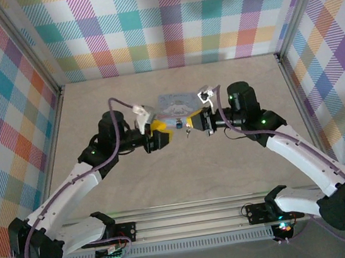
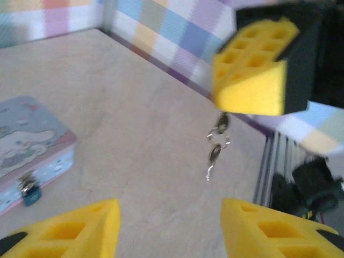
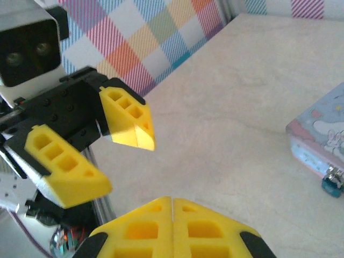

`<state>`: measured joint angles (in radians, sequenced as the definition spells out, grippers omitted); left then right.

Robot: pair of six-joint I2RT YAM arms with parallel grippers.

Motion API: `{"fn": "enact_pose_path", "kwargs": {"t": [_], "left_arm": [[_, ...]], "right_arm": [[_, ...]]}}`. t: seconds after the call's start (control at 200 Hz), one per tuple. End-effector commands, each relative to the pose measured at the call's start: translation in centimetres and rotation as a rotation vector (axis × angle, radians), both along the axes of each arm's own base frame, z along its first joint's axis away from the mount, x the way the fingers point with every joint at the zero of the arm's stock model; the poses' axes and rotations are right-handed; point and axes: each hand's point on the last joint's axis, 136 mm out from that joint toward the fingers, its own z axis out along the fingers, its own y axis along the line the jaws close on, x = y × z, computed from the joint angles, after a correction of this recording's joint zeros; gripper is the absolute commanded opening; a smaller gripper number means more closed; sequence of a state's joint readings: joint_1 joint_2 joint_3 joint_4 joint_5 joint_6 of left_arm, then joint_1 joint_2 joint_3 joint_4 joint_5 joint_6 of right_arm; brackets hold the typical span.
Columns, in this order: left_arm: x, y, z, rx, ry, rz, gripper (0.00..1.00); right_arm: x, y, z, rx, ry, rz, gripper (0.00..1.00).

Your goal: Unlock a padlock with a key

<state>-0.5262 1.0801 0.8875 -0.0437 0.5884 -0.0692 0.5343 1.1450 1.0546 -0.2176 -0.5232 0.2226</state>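
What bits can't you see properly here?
Key: left wrist view, blurred, teeth unreadable.
Padlock: left wrist view, tiny and blurred, keyhole unclear.
Box: right wrist view, cut off by the right edge.
Right gripper: right wrist view, shut fingers hide what they pinch.

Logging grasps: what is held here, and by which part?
The right gripper pinches the key by its ring end; the left gripper holds nothing.

The pale beige counter [image 2: 150, 107] looks smooth and matt, faintly marbled. The slim silvery key [image 2: 214, 154] gleams like polished metal. The pale blue-grey rounded box [image 2: 32, 140] has a smooth printed face with a soft sheen. Its small clasp [image 2: 23, 184] is bright metal, and the little dark teal padlock [image 2: 31, 196] looks glossy. The left pincer [image 2: 169, 226] has matt yellow cellular tips.
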Motion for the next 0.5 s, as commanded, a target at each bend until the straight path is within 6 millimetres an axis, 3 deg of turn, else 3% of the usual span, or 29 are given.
{"fn": "enact_pose_path", "kwargs": {"t": [0.0, 0.225, 0.495], "left_arm": [[0.7, 0.2, 3.1, -0.171, 0.042, 0.048, 0.52], [-0.8, -1.2, 5.7, -0.373, 0.068, -0.093, 0.44], [-0.5, -2.3, 7.4, -0.534, 0.149, -0.183, 0.38]], "right_arm": [[0.9, 0.6, 2.2, 0.110, 0.010, 0.002, 0.00], [1.6, 1.6, 3.5, 0.225, 0.052, 0.022, 0.00], [1.9, 2.0, 3.7, 0.287, 0.093, 0.029, 0.00]]}}
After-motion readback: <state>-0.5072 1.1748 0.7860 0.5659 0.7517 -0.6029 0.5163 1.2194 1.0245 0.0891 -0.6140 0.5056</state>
